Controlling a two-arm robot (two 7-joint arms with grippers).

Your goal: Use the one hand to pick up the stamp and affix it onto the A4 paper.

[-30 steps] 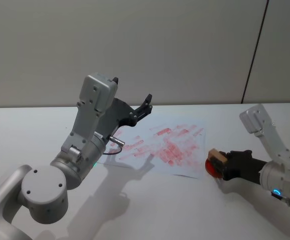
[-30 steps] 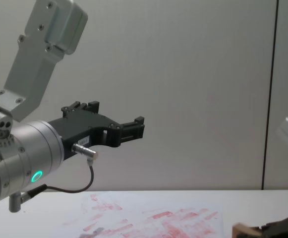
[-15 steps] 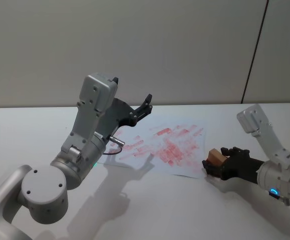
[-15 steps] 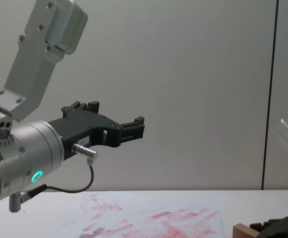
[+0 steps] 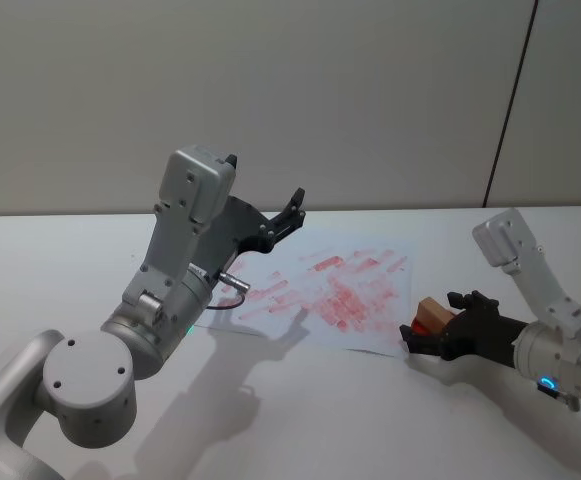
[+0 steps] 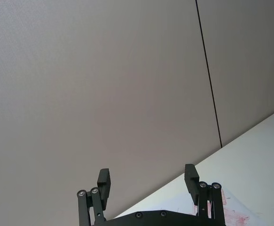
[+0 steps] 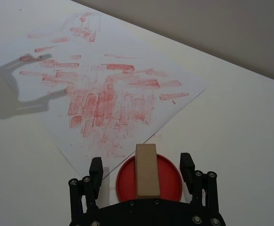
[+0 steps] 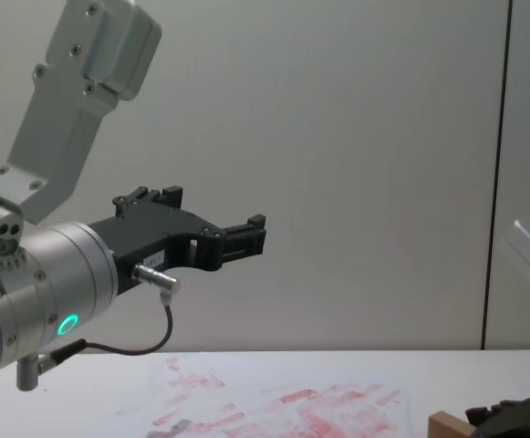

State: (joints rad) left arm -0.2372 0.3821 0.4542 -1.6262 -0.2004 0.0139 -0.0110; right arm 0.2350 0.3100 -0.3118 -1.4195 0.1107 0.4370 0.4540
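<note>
The white desk is carrying the A4 paper, which is lying flat and covered with red imprints. The left hand is hanging parked above the paper's left part, its fingers spread apart and holding nothing. The right hand is reaching in low at the paper's right edge — fingers released on either side of the stamp. The stamp seems to be resting on a round red ink pad — contact is hard to judge.

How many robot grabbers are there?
2. The left gripper is raised over the far side of the A4 paper. The right gripper sits low around the stamp, beside the paper's right corner.
</note>
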